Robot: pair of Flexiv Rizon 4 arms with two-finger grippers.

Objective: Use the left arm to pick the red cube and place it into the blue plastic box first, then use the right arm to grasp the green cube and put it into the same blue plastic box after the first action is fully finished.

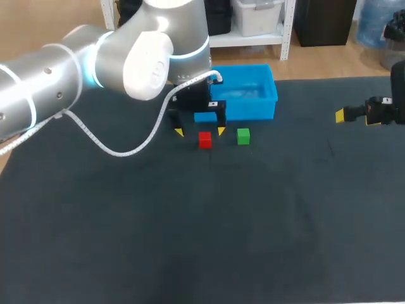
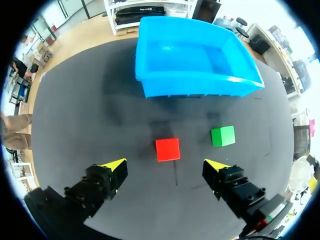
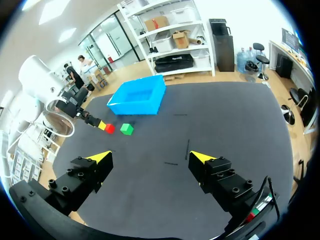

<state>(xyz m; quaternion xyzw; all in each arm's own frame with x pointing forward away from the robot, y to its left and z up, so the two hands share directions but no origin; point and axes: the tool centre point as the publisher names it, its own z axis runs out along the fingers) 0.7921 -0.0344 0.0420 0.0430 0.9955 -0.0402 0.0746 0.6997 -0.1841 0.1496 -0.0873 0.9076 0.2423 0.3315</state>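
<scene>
Left arm (image 1: 63, 69) extended inward, left gripper (image 2: 165, 164) spread wide (tips down), right gripper (image 3: 151, 156) likewise spread

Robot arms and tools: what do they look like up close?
The left arm is a thick silver tube with rounded white joint caps and glowing pale-blue rings; a white ribbed cable loops alongside it. The left tool and right tool are black and blocky, each with two fingers ending in yellow wedge tips.

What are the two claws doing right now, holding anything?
Left gripper: open, holding nothing; the red cube lies just ahead of it.
Right gripper: open, holding nothing.
</scene>
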